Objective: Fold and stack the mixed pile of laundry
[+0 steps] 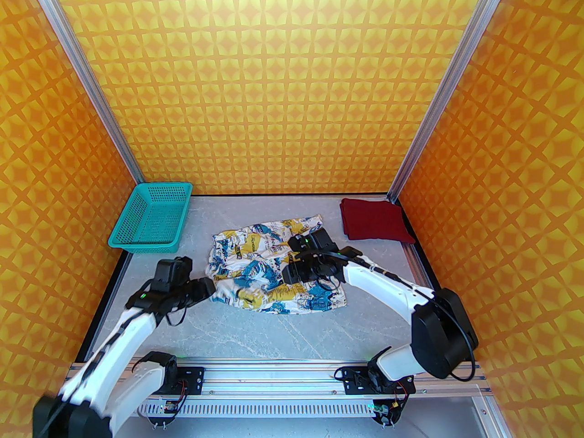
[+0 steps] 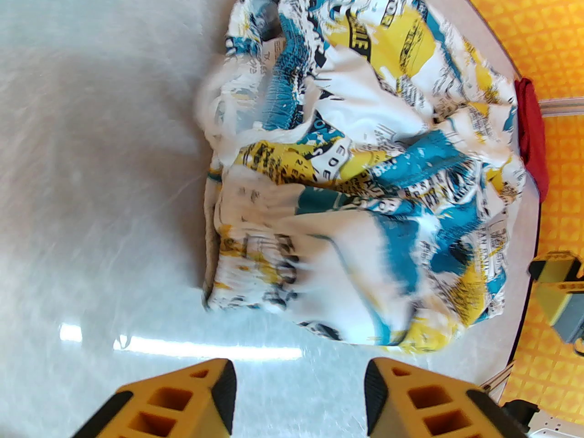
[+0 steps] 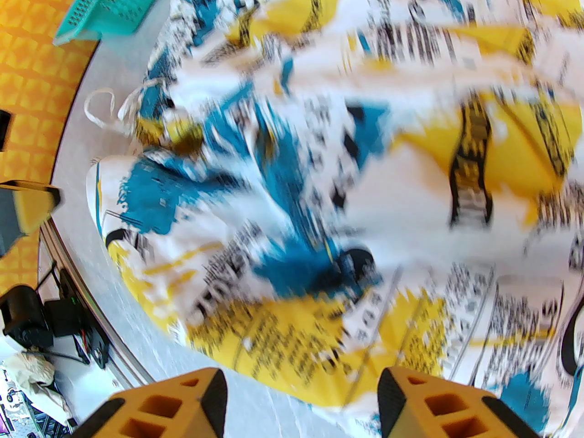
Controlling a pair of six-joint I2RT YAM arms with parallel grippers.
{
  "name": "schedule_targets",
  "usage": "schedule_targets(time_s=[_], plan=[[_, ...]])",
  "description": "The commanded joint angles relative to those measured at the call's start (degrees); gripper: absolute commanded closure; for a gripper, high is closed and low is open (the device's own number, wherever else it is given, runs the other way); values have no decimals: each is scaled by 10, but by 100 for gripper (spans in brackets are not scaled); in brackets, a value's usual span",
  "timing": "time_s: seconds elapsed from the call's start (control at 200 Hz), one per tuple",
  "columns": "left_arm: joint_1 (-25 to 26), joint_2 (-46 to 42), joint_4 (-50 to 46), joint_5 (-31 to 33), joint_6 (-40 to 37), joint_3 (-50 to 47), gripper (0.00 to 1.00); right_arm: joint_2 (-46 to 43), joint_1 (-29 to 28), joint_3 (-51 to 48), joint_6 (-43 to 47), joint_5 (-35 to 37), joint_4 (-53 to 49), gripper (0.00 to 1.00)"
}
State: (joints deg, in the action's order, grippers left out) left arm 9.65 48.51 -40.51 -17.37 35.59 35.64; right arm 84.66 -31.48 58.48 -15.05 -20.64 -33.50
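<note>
Top view, task's things: the white printed garment (image 1: pixel 255 263) lies crumpled in the middle of the table (image 1: pixel 273 331), spread wider left to right than near to far. The dark red T-shirt (image 1: pixel 374 226) sits folded flat in the far right corner, well apart from it.
Top view, arms: the left arm (image 1: pixel 137 322) has the left jaws at the garment's left edge. The right arm (image 1: pixel 388 290) has the right jaws over its right half.
Top view, rest: a teal basket (image 1: pixel 150 217) stands at the far left.
Left wrist, jaws: the left jaws stand apart with nothing between them. The garment's gathered edge lies straight ahead, just beyond the tips and apart from them.
Left wrist, cut off: the red T-shirt is a sliver behind the print.
Right wrist, jaws: the right jaws stand apart and empty, with printed cloth directly below and ahead.
Right wrist, hard to read: the cloth is blurred, so I cannot tell which seam or edge faces the jaws.
Coming move, judged: each arm is nearer its own end of the long axis.
</note>
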Motion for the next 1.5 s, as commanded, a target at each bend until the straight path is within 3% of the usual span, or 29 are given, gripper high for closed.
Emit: schedule_targets(time_s=[0.0,0.105,0.275,0.41,0.535,0.67,0.87,1.1,1.495], plan=[[-1,-9,-76,18,-2,50,54,-5,-37,6,-1,29,-17,42],[-2,67,-48,-7,-48,97,55,42,-84,45,3,30,-10,45],[-5,276,58,-25,-90,192,71,116,-197,117,15,14,48,49],[-13,437,112,-30,-97,296,80,154,-250,144,54,35,100,52],[-29,565,145,-55,-85,384,90,201,-274,174,92,66,136,69],[-35,664,155,-72,-85,465,93,251,-283,179,122,108,199,84],[-36,726,149,-80,-89,520,95,336,-284,240,156,163,222,98],[-36,772,149,-86,-92,562,96,425,-285,296,187,205,192,100],[-37,822,143,-87,-91,583,98,396,-339,222,226,186,171,100]])
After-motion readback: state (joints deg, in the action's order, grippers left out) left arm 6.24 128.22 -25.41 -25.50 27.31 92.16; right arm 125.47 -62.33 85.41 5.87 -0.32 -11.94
